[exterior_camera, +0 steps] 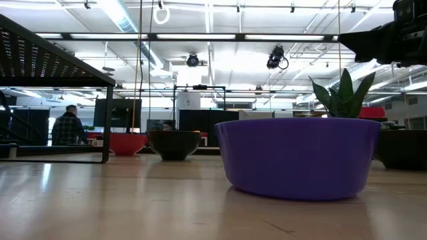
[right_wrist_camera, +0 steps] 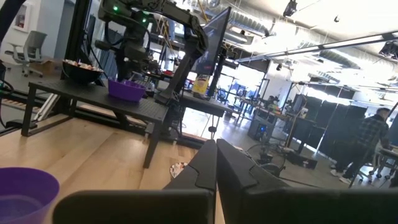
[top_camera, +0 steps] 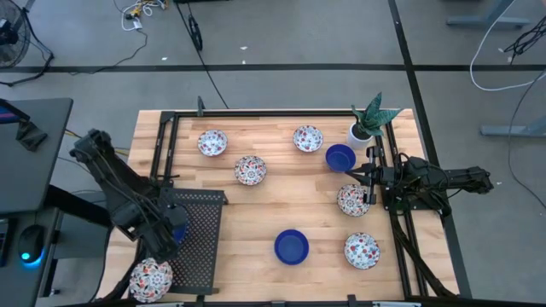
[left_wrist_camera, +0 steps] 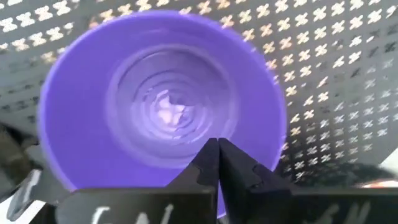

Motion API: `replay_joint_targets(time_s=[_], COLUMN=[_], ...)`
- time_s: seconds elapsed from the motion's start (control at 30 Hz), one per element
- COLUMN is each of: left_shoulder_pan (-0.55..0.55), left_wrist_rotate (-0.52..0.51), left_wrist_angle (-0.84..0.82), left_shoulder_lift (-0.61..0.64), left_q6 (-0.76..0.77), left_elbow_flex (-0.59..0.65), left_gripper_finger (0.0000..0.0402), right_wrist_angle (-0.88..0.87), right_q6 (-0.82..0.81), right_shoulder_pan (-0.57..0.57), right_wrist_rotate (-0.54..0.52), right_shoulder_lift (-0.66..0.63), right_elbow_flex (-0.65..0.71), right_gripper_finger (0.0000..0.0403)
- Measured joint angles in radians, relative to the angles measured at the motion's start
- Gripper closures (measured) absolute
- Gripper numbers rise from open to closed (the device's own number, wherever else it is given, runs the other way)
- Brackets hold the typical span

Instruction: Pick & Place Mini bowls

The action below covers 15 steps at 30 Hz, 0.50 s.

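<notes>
Mini bowls look rigid, glossy, breakable: pinch the rim. Left pincer (left_wrist_camera: 217,146) clenched empty above the blue bowl (left_wrist_camera: 161,102); right pincer (right_wrist_camera: 216,149) clenched, idle.

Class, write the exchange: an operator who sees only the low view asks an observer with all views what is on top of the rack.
Operator: From below I see only the underside of the rack. What's on it?
Observer: A blue bowl, right under the left gripper.
Operator: Is that gripper open?
Observer: No, its fingers are shut.
</notes>
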<state>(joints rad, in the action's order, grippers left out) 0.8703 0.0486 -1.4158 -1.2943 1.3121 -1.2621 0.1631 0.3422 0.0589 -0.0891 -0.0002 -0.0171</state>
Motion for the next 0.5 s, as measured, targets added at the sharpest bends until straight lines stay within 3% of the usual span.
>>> replay_joint_targets(time_s=[0.2, 0.5], left_shoulder_pan=[0.014, 0.019], left_wrist_rotate=[0.046, 0.099], left_wrist_angle=[0.093, -0.018], left_shoulder_lift=[-0.004, -0.001], left_q6=[0.016, 0.038], left_elbow_flex=[0.0, -0.022], left_gripper_finger=[0.0397, 0.0398], right_wrist_angle=[0.0, 0.0], right_q6=[0.0, 0.0], right_shoulder_pan=[0.0, 0.0], right_wrist_rotate=[0.0, 0.0], right_shoulder_lift=[0.0, 0.0], right_elbow_flex=[0.0, 0.0], right_gripper_finger=[0.0394, 0.0394])
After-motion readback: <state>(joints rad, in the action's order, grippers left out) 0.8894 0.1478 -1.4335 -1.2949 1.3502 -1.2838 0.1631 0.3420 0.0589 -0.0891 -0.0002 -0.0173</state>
